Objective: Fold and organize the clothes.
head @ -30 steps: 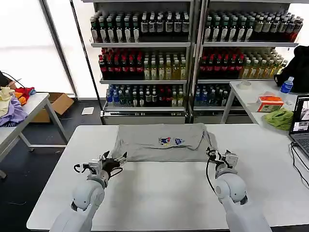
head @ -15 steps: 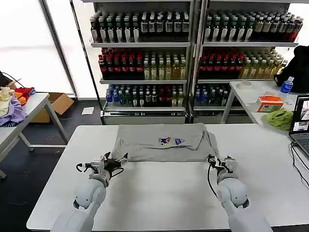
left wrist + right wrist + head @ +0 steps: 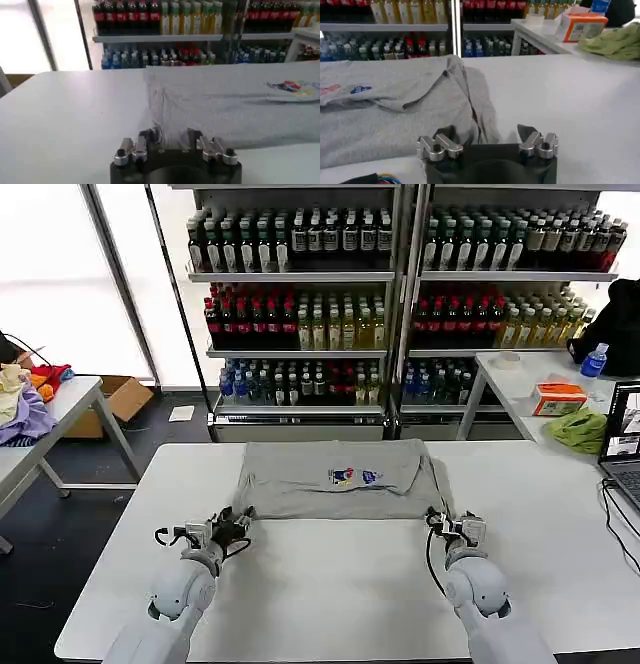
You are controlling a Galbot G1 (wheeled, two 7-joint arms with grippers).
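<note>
A light grey shirt (image 3: pixel 335 477) lies spread across the far half of the white table (image 3: pixel 330 584), its small coloured chest print (image 3: pixel 355 476) facing up. My left gripper (image 3: pixel 238 519) sits low at the shirt's near left corner. In the left wrist view the left gripper (image 3: pixel 171 136) is open, with the shirt's (image 3: pixel 225 110) near hem between its fingers. My right gripper (image 3: pixel 440 520) sits at the near right corner. In the right wrist view the right gripper (image 3: pixel 485 132) is open wide, and the shirt's (image 3: pixel 395 100) creased corner reaches between its fingers.
Shelves of bottles (image 3: pixel 400 294) stand behind the table. A side table at the right holds an orange box (image 3: pixel 558 397), a green cloth (image 3: pixel 580 427) and a laptop (image 3: pixel 625 446). Another table at the left holds a heap of coloured cloth (image 3: pixel 25 399).
Both grippers have sunk toward the table top at the shirt's near corners; the shirt itself lies as before.
</note>
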